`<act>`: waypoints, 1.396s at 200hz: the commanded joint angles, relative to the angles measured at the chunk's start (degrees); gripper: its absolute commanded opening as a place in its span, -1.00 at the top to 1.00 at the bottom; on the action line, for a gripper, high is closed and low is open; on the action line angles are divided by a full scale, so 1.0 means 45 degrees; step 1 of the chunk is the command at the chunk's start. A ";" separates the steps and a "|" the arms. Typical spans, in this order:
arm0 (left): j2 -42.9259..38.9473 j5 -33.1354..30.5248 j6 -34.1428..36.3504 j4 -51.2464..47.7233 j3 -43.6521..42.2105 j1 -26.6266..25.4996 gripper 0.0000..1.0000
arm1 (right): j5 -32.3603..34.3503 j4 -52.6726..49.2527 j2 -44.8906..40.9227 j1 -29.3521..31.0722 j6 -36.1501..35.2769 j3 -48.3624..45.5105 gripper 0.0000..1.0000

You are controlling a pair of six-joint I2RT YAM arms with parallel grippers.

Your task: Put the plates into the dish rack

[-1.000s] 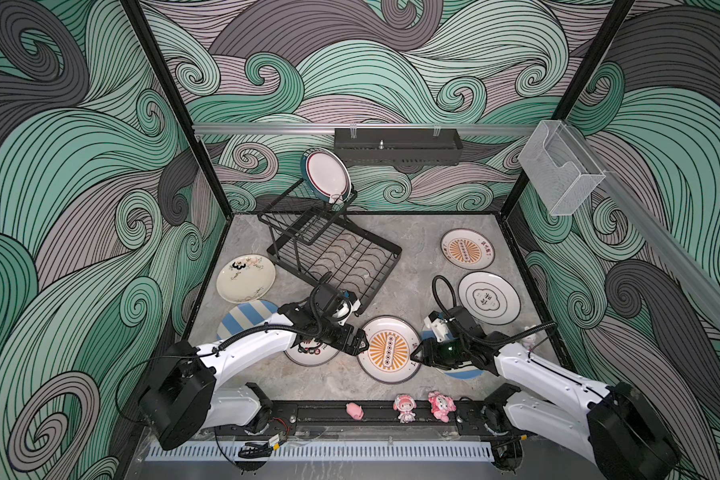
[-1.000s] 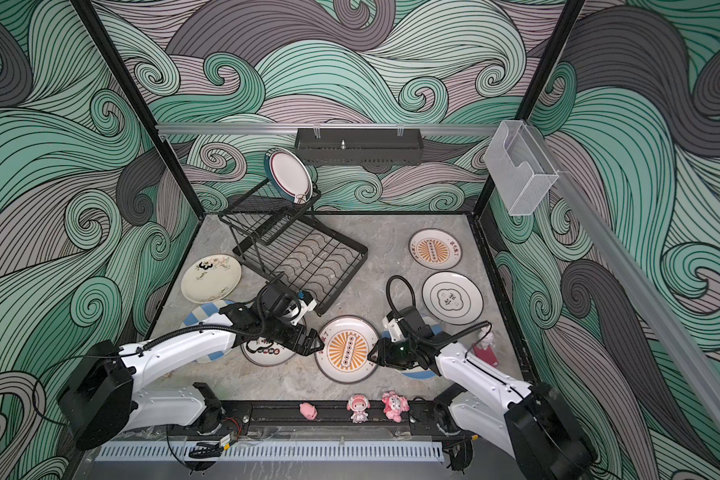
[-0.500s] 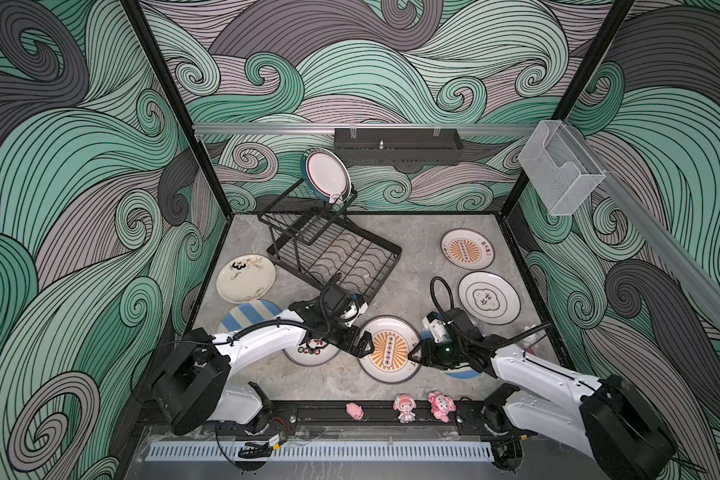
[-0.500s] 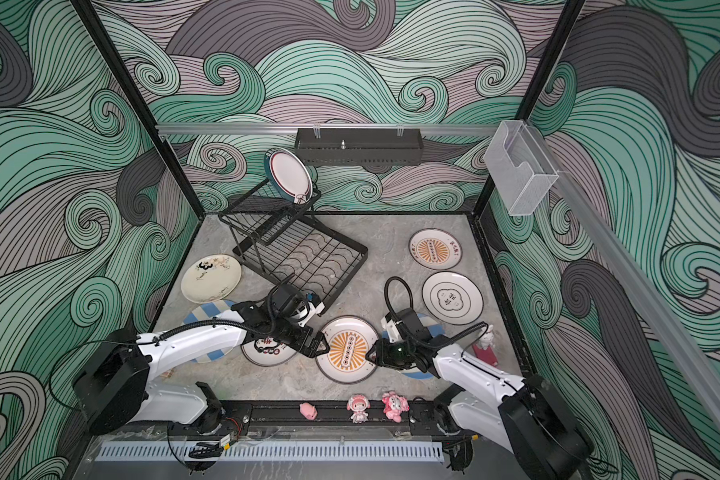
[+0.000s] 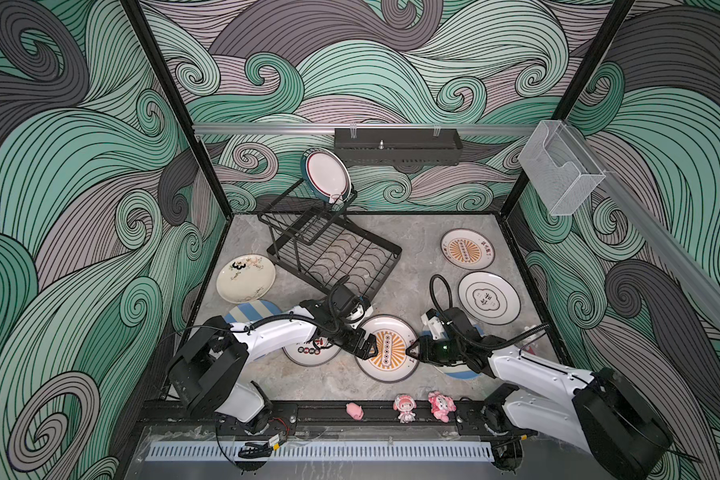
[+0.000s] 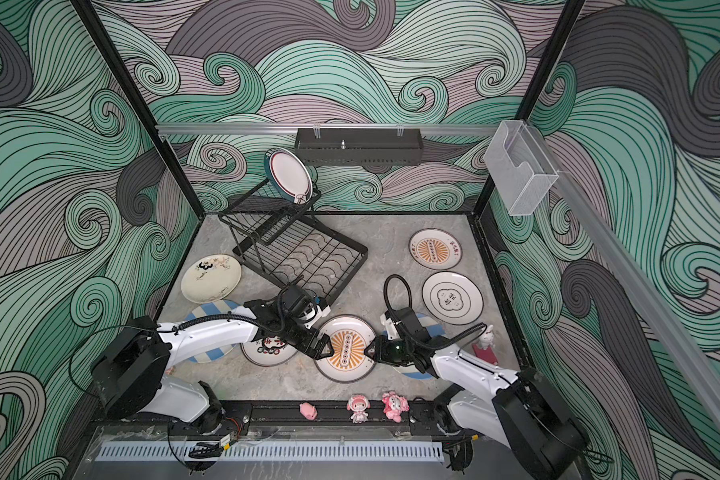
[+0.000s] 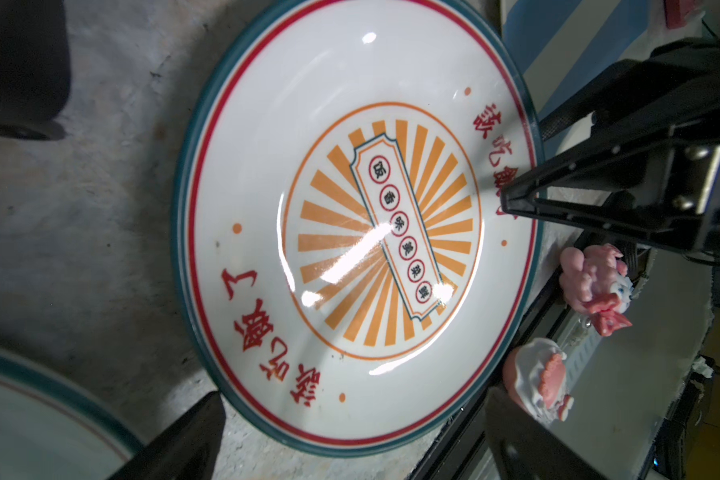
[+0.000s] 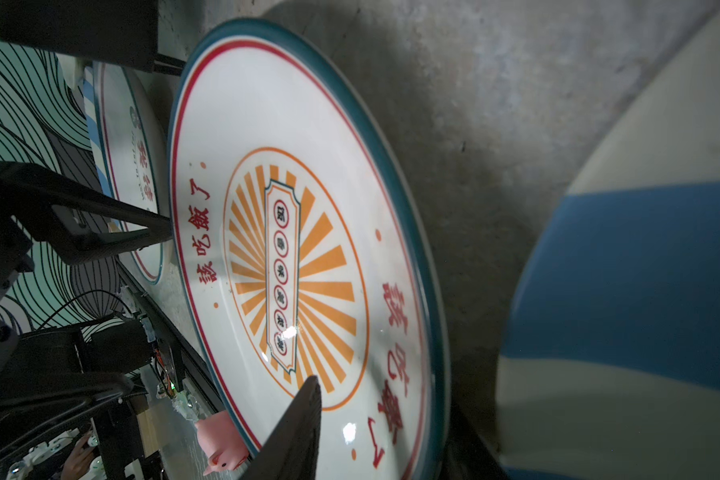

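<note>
An orange-sunburst plate [image 5: 387, 347] lies flat near the table's front, between both grippers. My left gripper [image 5: 368, 347] stands open at its left rim, fingers wide apart either side of the rim [image 7: 354, 399]. My right gripper [image 5: 410, 351] straddles the right rim. One finger [image 8: 300, 415] lies over the plate's face and the other is hidden behind the rim; a firm clamp does not show. The black wire dish rack [image 5: 333, 253] stands behind, with a teal-rimmed plate [image 5: 327, 176] upright on its upper tier. Several more plates lie around, among them a cream floral one [image 5: 246, 277].
A red-character plate [image 5: 312, 353] and striped plate [image 5: 252, 311] lie under the left arm, another striped plate [image 5: 458, 372] under the right. At right lie a second sunburst plate [image 5: 467, 249] and an emblem plate [image 5: 489, 298]. Pink figurines [image 5: 405, 408] line the front rail.
My left gripper moved right to the sunburst plate's left rim. My right gripper shifted slightly left over the right rim and its jaws narrowed. The plate has shifted slightly left.
</note>
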 commanded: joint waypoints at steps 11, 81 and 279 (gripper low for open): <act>0.0302 0.0473 0.0313 0.0157 0.0505 -0.0104 -0.97 | 0.0585 0.0044 0.0367 0.0077 0.0038 -0.0197 0.22; 0.0436 0.0659 0.0349 0.0135 0.0720 -0.0163 -0.97 | 0.0368 0.0531 0.0563 0.0071 0.0024 0.0236 0.41; -0.0614 -0.0950 -0.0390 -0.0963 0.1515 -0.0016 -0.97 | 0.0685 -0.3562 -0.3334 -0.1624 -0.1004 0.1404 1.00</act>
